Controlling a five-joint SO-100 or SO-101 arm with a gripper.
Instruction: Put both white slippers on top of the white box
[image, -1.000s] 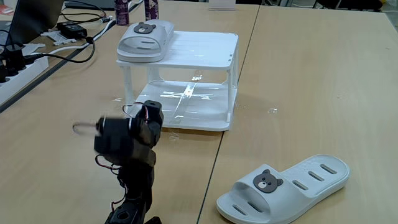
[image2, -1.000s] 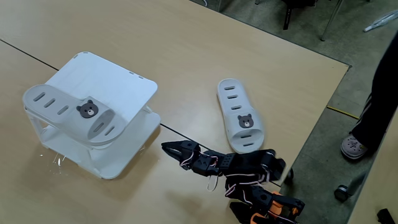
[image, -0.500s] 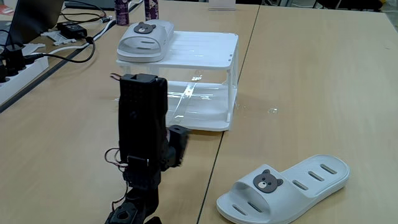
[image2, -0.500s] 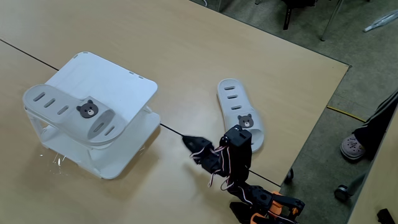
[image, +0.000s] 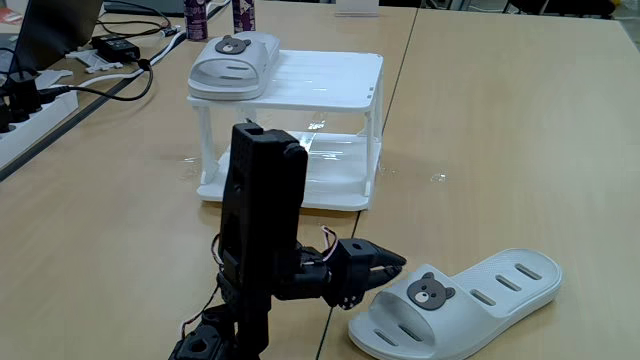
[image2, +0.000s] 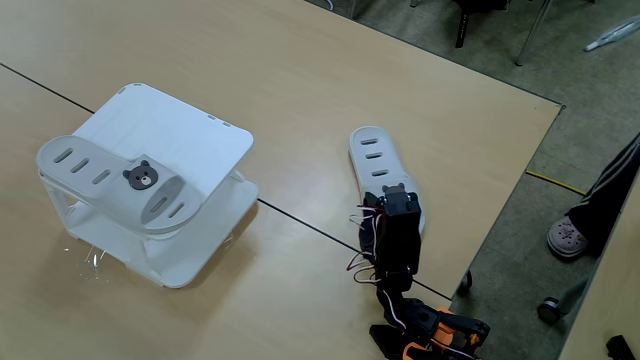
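- One slipper is seen resting on the top left of the white rack; the other slipper lies on the counter.
- In a fixed view the pincer is shown pointing at the bear badge, apparently just short of it, nothing held.
- In a fixed view the arm covers that slipper's badge end; whether the jaws are parted cannot be told.

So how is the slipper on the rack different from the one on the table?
The slipper on the rack sits high on the white rack; the slipper on the table lies low on the wooden table. The gripper is beside the table one, far from the rack one. Both are white with bear faces.
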